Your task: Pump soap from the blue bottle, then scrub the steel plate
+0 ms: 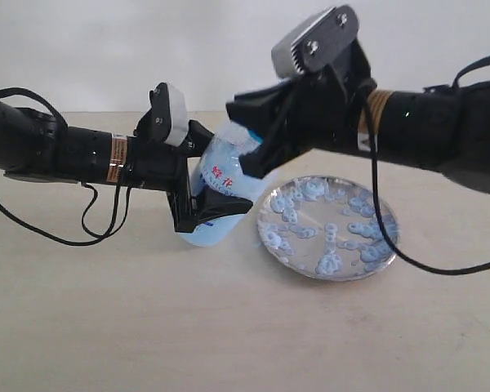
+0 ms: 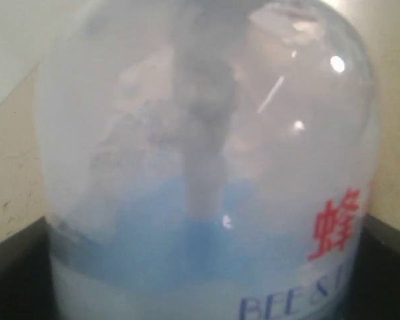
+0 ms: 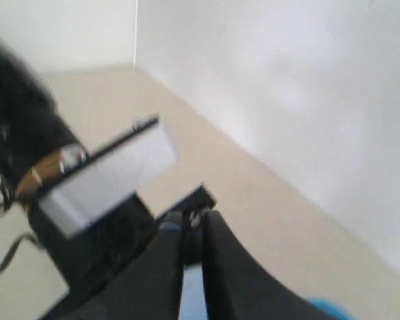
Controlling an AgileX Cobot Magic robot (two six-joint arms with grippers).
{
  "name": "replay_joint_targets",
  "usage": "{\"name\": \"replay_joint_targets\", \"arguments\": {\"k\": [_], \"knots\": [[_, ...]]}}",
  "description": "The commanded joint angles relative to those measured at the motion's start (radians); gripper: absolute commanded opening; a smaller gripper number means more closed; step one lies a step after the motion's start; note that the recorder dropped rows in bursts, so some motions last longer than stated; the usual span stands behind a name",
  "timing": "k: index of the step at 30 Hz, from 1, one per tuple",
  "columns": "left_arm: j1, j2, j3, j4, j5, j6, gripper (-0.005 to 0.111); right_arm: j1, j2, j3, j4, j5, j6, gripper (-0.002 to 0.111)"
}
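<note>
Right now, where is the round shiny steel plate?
In the exterior view the steel plate lies flat on the beige table, right of centre, just right of the clear blue-capped pump bottle.

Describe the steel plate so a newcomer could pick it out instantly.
In the exterior view, start at the beige table, then the blue bottle clamped by the left gripper. Just right of it lies the steel plate: the only round, shiny, flat thing, speckled with pale blue soap blobs.
</note>
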Motion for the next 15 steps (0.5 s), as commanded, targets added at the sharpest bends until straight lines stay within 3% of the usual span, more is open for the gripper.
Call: {"name": "replay_joint_targets", "arguments": {"k": [1, 9, 15], "knots": [[-0.003, -0.013, -0.005, -0.060, -0.052, 0.003, 0.004, -0.004, -0.129, 0.002, 0.163, -0.110, -0.192, 0.008], [-0.003, 0.030, -0.005, -0.204, -0.170, -0.020, 0.004, -0.004, -0.305, 0.004, 0.459, 0.012, -0.520, 0.008], [0.000, 0.076, -0.005, -0.216, -0.211, -0.037, 0.004, -0.008, -0.386, 0.006, 0.986, 0.125, -0.998, 0.008]]}}
